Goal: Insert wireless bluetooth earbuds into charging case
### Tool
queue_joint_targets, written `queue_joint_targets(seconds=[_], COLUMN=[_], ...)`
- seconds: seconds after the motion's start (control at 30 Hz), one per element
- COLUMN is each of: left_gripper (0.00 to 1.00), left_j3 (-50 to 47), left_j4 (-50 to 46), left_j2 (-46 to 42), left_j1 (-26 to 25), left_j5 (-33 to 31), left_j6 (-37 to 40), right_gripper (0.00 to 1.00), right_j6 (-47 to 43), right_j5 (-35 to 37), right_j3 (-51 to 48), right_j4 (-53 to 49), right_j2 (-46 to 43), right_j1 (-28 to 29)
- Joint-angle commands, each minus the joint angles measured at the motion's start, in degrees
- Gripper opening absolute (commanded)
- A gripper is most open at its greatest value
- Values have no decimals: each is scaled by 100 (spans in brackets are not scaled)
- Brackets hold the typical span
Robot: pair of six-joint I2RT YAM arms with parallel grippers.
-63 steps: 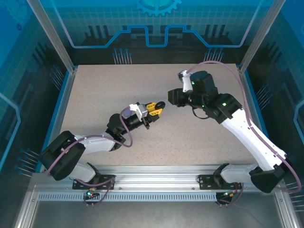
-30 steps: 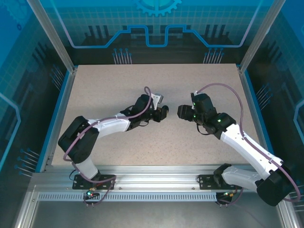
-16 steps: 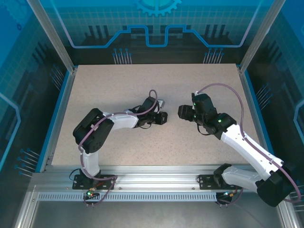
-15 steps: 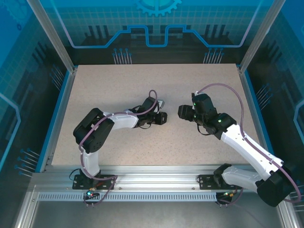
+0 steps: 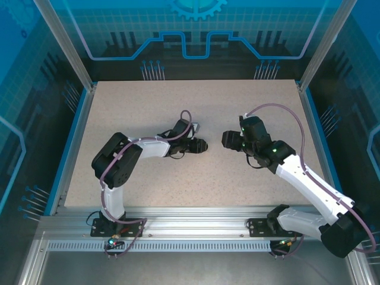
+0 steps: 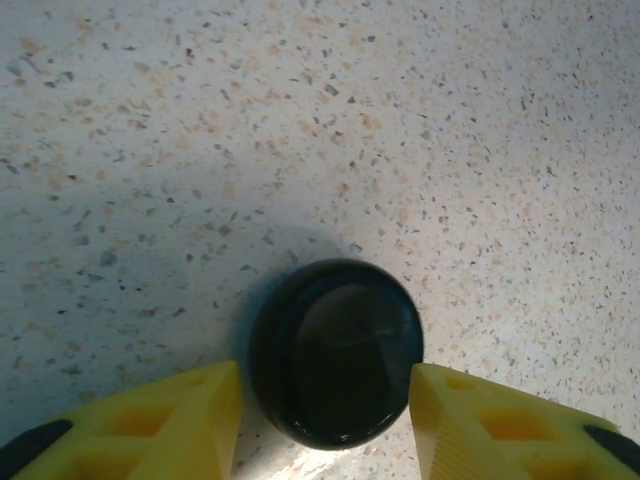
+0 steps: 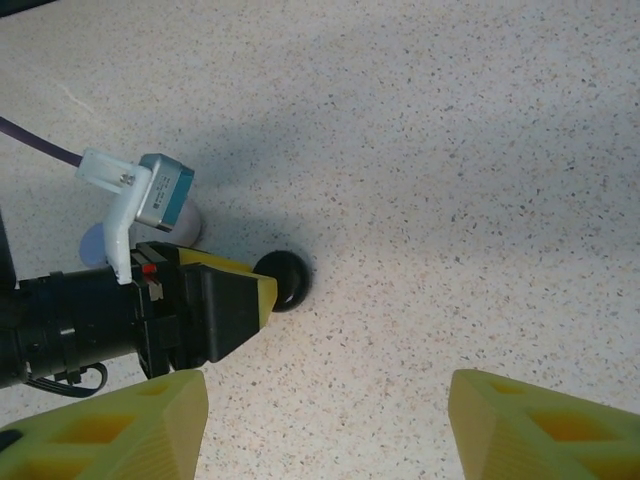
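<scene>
A round, glossy black charging case (image 6: pixel 335 350) lies shut on the speckled table, on the table's middle (image 5: pixel 202 144). My left gripper (image 6: pixel 325 400) is low over it and open, one yellow finger on each side of the case with a thin gap. The right wrist view shows the same case (image 7: pixel 283 280) just past the left gripper's fingertip (image 7: pixel 262 295). My right gripper (image 7: pixel 325 420) hangs open to the right of it and above the table, holding nothing. The earbuds are hidden from me.
A pale lilac round thing (image 7: pixel 192 226) sits partly hidden behind the left wrist camera (image 7: pixel 158 192). The two arms nearly meet at the table's middle (image 5: pixel 214 142). Blue rails (image 5: pixel 76 142) border the table.
The left gripper's jaws have opened and now stand on either side of the black case. The left wrist has moved well down and a little sideways. The right arm has moved down and a little sideways.
</scene>
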Motion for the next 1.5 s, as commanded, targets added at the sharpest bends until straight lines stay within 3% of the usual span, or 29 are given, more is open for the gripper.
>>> queue_joint_targets(seconds=[0.0,0.13,0.23,0.37,0.43,0.67,0.9,1.2,1.37,1.47], left_gripper=[52,56,64,83,98,99,99,99,99,99], left_j3=[-58,-97,-121,-168,-267,-1164,-3302,-4152,-4379,-4349], left_j4=[-157,-440,-700,-1074,-1129,-629,2171,2336,2845,3218], left_j2=[-288,-862,-1480,-2373,-2810,-4277,-5693,-5881,-5106,-4540], left_j1=[117,279,378,544,631,914,1135,2280,2927,3029], left_j5=[69,55,7,-283,-520,-1477,-2418,-1810,-1158,-719], left_j6=[148,342,554,850,955,1638,3176,3299,2913,2845], right_gripper=[69,82,97,100,100,100,100,100,100,100], right_j6=[-53,-184,-366,-725,-918,-1686,-2305,-3060,-3250,-3446], right_j5=[133,125,142,470,773,1549,1914,1698,1437,1304], right_j3=[285,410,480,599,658,153,-1250,-2837,-3319,-3502], right_j4=[-189,-318,-360,-404,-422,366,1994,4684,5727,6319], right_j2=[-106,-276,-404,-501,-512,-545,-319,-77,315,613], right_j1=[-121,-255,-383,-532,-600,-1229,-1934,-2117,-2210,-2214])
